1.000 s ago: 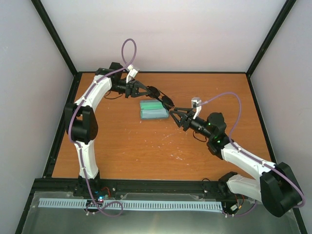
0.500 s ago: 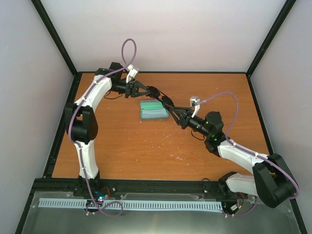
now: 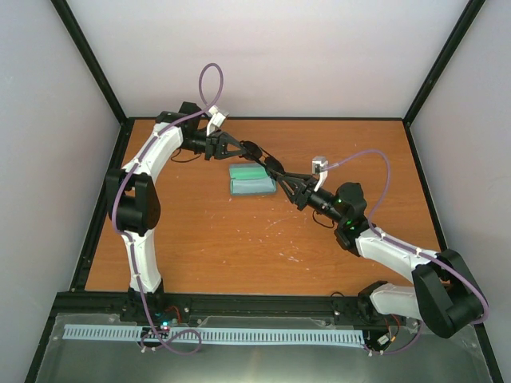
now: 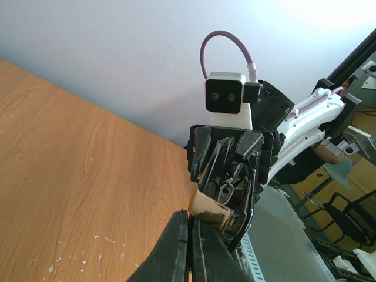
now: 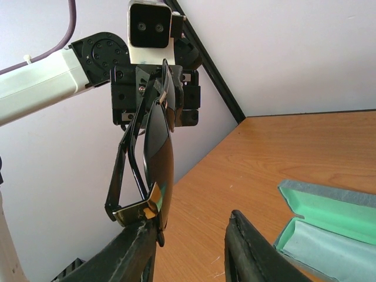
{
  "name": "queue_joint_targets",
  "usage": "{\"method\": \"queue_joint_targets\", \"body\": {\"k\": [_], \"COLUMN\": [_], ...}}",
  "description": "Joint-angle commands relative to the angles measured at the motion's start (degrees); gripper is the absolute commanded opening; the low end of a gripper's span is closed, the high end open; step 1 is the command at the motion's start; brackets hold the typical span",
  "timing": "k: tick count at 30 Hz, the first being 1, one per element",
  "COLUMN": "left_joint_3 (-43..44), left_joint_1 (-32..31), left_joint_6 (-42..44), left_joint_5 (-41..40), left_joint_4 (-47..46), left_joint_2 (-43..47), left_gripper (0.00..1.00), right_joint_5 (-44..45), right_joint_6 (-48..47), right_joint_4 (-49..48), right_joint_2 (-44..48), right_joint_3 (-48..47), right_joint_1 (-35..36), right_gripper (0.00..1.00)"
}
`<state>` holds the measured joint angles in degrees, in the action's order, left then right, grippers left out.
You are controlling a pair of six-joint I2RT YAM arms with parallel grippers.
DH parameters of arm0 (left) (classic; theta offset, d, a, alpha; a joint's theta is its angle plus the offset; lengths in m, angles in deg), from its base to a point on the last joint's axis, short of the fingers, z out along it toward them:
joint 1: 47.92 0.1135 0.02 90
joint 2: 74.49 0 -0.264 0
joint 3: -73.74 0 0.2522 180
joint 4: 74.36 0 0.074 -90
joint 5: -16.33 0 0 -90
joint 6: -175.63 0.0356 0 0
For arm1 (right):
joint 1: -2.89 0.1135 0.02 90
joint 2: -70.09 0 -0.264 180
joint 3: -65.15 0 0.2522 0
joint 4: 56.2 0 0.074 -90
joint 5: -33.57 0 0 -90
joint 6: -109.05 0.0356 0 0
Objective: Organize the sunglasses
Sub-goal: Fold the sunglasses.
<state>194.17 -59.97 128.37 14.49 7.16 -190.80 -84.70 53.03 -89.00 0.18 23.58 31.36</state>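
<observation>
We are barely midway — the sunglasses [image 5: 158,147] hang aloft at one o'clock of the open case [image 3: 251,182], pinched by the left gripper [image 4: 189,217]. The right gripper [image 5: 191,226], jaws apart, sits beside their free end. Casing is not yet done.

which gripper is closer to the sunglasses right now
Left. The left gripper is shut on one end of the sunglasses. The right gripper is at their other end, jaws apart, not clamped on them.

open case [image 5: 329,205] low beside right fingers [image 5: 247,249]; sunglasses [image 5: 157,153] ahead, perhaps touching
</observation>
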Motion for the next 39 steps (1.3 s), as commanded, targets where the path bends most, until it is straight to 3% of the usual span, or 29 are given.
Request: {"method": "queue_joint_targets", "body": {"k": [1, 19, 25, 27, 31, 35, 37, 39], "left_joint_3": [1.26, -0.44, -0.27, 0.19, 2.0, 3.82, 4.3, 5.15], "left_joint_1": [0.19, -0.35, -0.71, -0.52, -0.09, -0.14, -0.16, -0.31], "left_joint_6": [0.6, 1.79, 0.73, 0.11, 0.6, 2.59, 4.16, 7.24], "left_joint_5": [7.95, 7.19, 6.21, 5.8, 3.0, -1.1, -2.8, -4.01], "left_joint_4": [1.01, 1.41, 0.23, -0.09, 0.93, 2.26, 3.69, 6.78], "left_joint_2": [0.13, 0.6, 0.78, 0.48, -0.24, -0.66, -1.15, -1.85], "left_gripper": [0.01, 0.01, 0.01, 0.01, 0.01, 0.01, 0.01, 0.01], "right_joint_5": [0.07, -0.12, -2.0, -2.19, 0.59, 18.12, 22.11, 20.47], "right_joint_6": [0.15, 2.05, 2.64, -0.04, -8.49, -13.96, -19.37, -27.15], "right_joint_4": [-2.97, -7.4, -6.12, 0.68, 28.63, 59.03, 65.67, 71.12], "right_joint_2": [-0.63, -2.83, -2.7, 0.7, 13.18, 22.94, 23.63, 21.26], "right_joint_3": [-1.23, -2.57, -3.36, -3.67, -6.42, -16.57, -22.2, -27.82], "right_joint_1": [-0.52, -0.7, -0.7, -0.89, -2.14, -3.48, -3.58, -3.68], "right_gripper": [0.3, 0.32, 0.47, 0.5, 0.57, 0.73, 0.75, 0.8]}}
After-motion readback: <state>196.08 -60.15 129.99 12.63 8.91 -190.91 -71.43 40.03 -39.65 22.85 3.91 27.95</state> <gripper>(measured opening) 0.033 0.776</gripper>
